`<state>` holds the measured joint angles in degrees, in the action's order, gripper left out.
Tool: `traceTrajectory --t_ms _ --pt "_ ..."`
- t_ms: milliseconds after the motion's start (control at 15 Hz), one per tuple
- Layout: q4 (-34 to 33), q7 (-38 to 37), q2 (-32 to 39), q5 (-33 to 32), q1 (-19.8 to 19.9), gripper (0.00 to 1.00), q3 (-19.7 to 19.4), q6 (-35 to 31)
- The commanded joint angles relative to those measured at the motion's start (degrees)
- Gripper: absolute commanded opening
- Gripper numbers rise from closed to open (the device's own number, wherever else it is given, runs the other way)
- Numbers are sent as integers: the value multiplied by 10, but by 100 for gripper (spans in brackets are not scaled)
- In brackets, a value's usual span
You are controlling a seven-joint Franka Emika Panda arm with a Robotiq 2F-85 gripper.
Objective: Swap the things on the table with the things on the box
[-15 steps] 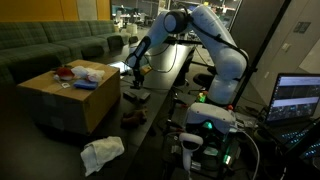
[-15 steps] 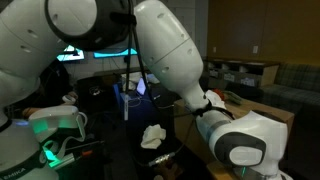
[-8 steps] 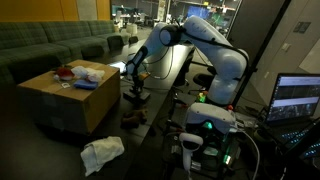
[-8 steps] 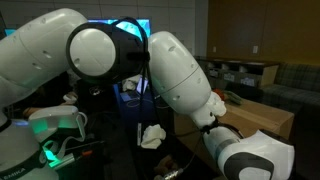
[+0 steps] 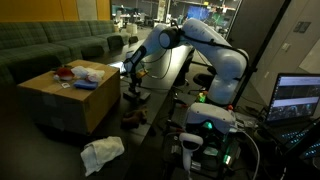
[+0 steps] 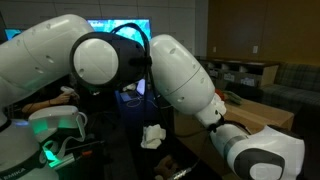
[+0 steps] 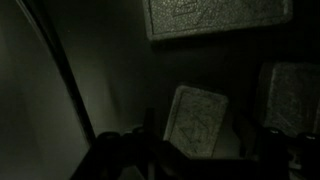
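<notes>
Standing at the left of the scene, the tan cardboard box [image 5: 62, 100] carried a small cluster on its flat top: a red item [image 5: 63, 71], a white crumpled piece [image 5: 90, 71] and a blue flat thing [image 5: 85, 85], all close together near its far side, likely waiting to be traded for the table's things. Just right of it ran the glossy black table [image 5: 157, 98], on which several grey blocks [image 5: 135, 96] lay beyond a brown toy. A white rag [image 5: 102, 152] lay nearer the camera; whether it rested on the table or the floor I could not tell. The white arm [image 5: 205, 35] reached from the right and bent down so that the gripper [image 5: 131, 82] hung low over the table just right of the box, above the grey blocks, a pose that suited either setting down or picking up there. In the wrist view the gripper [image 7: 197, 138] had its jaws apart, straddling a pale rectangular slab [image 7: 196, 112] with a dark gap on each side, so it seemed to clamp nothing.
</notes>
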<state>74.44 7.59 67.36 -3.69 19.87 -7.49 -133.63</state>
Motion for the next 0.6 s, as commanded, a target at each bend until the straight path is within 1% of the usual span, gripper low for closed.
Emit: traceTrajectory --t_ms 0,533 --pt "-11 -5 -8 5 -5 100 -6 -3" --pt "46 12 -50 15 -5 100 22 -43"
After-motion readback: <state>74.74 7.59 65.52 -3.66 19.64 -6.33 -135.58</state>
